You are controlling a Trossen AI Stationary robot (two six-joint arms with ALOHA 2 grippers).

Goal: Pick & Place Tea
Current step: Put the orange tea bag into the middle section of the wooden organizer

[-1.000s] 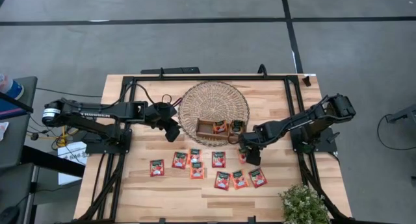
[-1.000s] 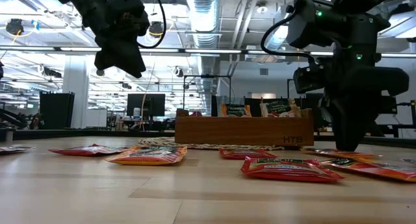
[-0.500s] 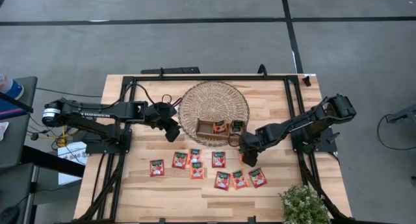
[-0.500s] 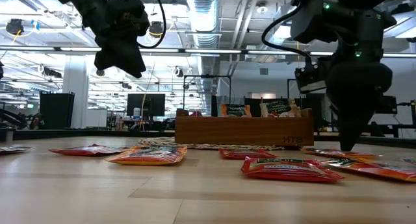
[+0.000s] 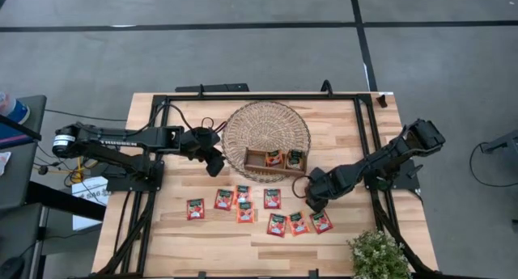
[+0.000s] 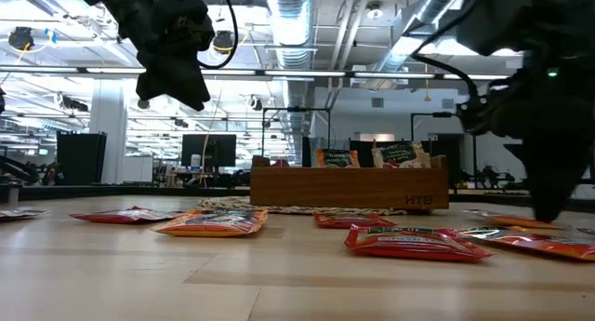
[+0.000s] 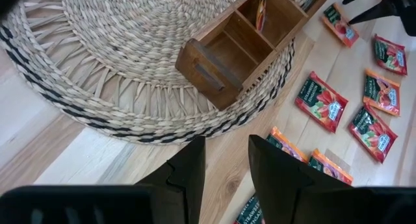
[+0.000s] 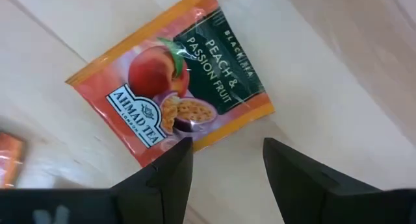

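The right arm is reaching from its base at the counter's (image 5: 340, 141) right edge, elbow bent, forearm angling down toward the counter's middle front. The right end effector (image 5: 312, 203) is hanging low over the counter, fingers (image 8: 170, 178) spread apart and grasping nothing. In the right wrist view a peach and passion fruit sachet (image 8: 170, 84) is lying flat on the wood just ahead of the parted fingers, untouched. In the low view this arm is showing as a dark mass at the right, its tip close to the counter surface.

The left arm is extending from the left edge toward the woven mat (image 5: 267, 133), with the left end effector (image 5: 215, 166) hovering raised beside the mat's rim. Its fingers (image 7: 188, 178) are standing narrowly parted, with nothing between them.

The tea sachets (image 5: 259, 210) are lying scattered flat on the counter in front of the mat. A few more are standing upright in compartments of the wooden tray (image 5: 275, 162), which is resting on the mat's front part. A potted plant (image 5: 377, 255) is sitting at the counter's front right corner.
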